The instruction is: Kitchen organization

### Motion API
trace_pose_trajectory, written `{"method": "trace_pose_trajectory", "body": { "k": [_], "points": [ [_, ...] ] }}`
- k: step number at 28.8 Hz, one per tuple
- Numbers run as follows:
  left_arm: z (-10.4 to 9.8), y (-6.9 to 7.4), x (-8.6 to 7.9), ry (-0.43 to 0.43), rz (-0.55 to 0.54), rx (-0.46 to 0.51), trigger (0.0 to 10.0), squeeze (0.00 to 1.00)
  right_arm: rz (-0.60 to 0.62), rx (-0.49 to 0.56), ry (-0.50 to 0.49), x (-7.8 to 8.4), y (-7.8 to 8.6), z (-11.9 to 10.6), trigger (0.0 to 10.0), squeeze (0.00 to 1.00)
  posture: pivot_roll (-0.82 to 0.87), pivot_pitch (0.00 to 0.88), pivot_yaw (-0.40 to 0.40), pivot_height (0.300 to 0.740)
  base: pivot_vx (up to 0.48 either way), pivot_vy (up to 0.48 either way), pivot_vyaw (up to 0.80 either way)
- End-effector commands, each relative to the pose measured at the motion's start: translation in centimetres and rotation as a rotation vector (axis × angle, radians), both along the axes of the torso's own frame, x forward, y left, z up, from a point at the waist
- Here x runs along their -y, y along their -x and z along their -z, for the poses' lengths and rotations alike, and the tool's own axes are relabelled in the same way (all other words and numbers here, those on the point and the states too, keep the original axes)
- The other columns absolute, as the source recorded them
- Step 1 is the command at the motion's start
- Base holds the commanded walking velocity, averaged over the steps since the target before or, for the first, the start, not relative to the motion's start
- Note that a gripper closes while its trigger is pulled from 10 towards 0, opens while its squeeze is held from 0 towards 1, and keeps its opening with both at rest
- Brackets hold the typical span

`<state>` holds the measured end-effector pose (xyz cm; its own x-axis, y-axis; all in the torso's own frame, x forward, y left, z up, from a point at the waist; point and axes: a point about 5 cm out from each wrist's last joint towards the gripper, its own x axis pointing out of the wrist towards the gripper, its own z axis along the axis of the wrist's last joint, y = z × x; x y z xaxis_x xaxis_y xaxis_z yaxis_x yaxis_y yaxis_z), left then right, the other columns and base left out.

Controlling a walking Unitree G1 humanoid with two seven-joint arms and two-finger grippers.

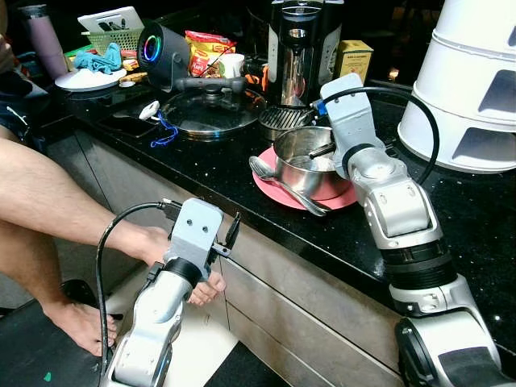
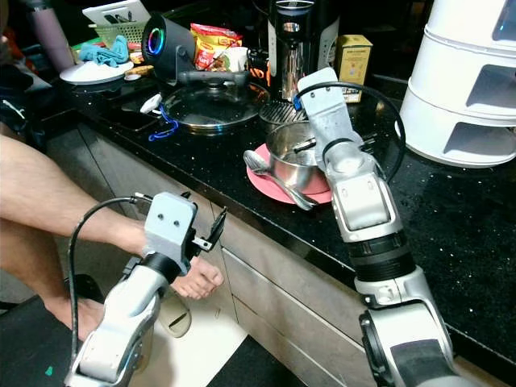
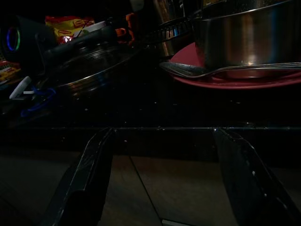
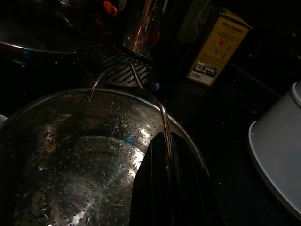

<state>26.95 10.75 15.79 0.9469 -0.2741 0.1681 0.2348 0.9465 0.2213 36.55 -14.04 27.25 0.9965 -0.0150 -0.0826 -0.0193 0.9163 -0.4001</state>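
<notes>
A steel pot (image 1: 300, 160) stands on a red plate (image 1: 272, 192) on the black counter, with a large spoon (image 1: 284, 185) lying across the plate's front. My right gripper (image 4: 165, 186) reaches about level over the pot's right rim. Its two black fingers are shut on the wire handle (image 4: 141, 84) at that rim. Solid steel with water drops shows inside the pot in the right wrist view. My left gripper (image 1: 229, 235) hangs open level with the counter edge, in front of the cabinet. Its fingers (image 3: 87, 181) stand wide apart with nothing between them, facing the plate and spoon (image 3: 221, 70).
A glass pan lid (image 1: 211, 113), a coffee machine (image 1: 302, 48), a yellow box (image 1: 353, 58) and a speaker (image 1: 160, 50) crowd the counter behind. White stacked containers (image 1: 468, 89) stand at the right. A person's bare leg and foot (image 1: 64, 201) are close to my left arm.
</notes>
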Motion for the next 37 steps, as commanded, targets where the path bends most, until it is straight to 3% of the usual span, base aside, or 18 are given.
{"method": "trace_pose_trajectory", "body": {
  "k": [1,12,21,22,23,24,25,37],
  "points": [
    [-0.3,0.0,-0.1,-0.006,-0.003,0.006,10.0,0.00,-0.029,0.062,-0.043,-0.5,0.1,-1.4,0.0,0.00,-0.04,0.000,0.005,0.740,0.000,0.000,0.00],
    [-0.2,-0.1,-0.2,-0.007,-0.007,0.003,10.0,0.00,-0.134,0.251,-0.243,-1.8,0.6,-4.5,0.0,0.00,-0.04,0.000,0.006,0.740,0.000,0.000,0.00],
    [-0.3,-0.1,-0.2,-0.008,-0.005,0.008,10.0,0.00,-0.076,0.385,-0.258,-0.5,0.9,-6.1,0.0,0.00,-0.04,0.000,0.009,0.740,0.000,0.000,0.00],
    [-0.4,-0.1,-0.2,-0.008,-0.004,0.010,10.0,0.00,-0.088,0.392,-0.269,-0.4,1.0,-6.1,0.8,0.00,-0.04,0.000,0.009,0.740,0.000,0.000,0.00],
    [-0.4,-0.2,-0.2,-0.007,-0.004,0.010,10.0,0.00,-0.097,0.397,-0.277,-0.3,1.1,-6.1,0.8,0.00,-0.04,0.000,0.009,0.740,0.000,0.000,0.00],
    [-0.5,-0.2,-0.2,-0.006,-0.002,0.013,10.0,0.00,-0.111,0.405,-0.278,-0.2,1.2,-6.1,7.7,0.00,-0.04,0.000,0.010,0.740,0.000,0.000,0.00],
    [-0.6,-0.2,-0.1,-0.004,0.000,0.015,10.0,0.00,-0.121,0.408,-0.292,0.1,1.3,-6.1,10.0,0.00,-0.04,0.000,0.010,0.740,0.000,0.000,-0.73],
    [-0.8,0.2,1.1,0.018,0.105,0.019,10.0,0.00,-0.066,0.426,-0.324,1.9,1.3,-6.1,10.0,0.00,-0.04,0.000,0.013,0.740,0.000,0.000,-0.74]
  ]
}}
